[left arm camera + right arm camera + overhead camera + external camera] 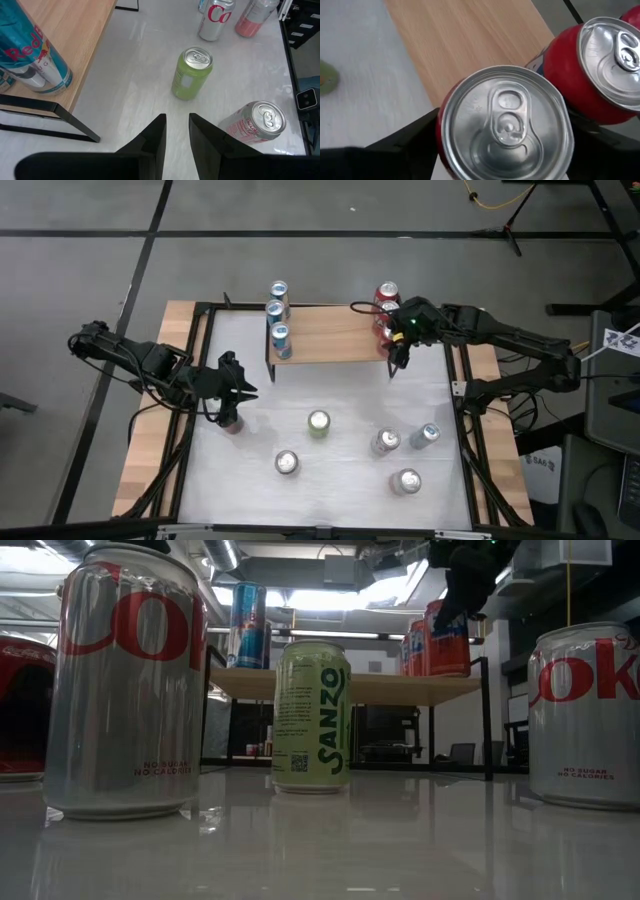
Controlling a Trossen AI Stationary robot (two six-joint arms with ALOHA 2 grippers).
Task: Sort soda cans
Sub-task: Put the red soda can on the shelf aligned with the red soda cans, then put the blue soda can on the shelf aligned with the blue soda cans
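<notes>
Note the right tool (398,340) at the right end of the wooden shelf (330,340), positioned over a red can (504,125). In the right wrist view its fingers flank this can on both sides; you cannot tell whether they press on it or stand just clear. A second red can (592,70) stands just beside the first, and in the high view you see the row of red cans (386,305) running along the shelf's right end.

Locate 3 blue-and-white cans (278,315) in a row at the shelf's left end.

Observe the left tool (232,408) raised over the left part of the white surface (340,500). Its fingers stand narrowly apart and hold nothing; a red can (232,423) shows just beneath it in the high view.

Check the loose cans on the surface: a pale green can (319,423) near the centre, a silver can (287,463) in front of it, and 3 more cans (405,455) grouped to the right, all standing upright.
</notes>
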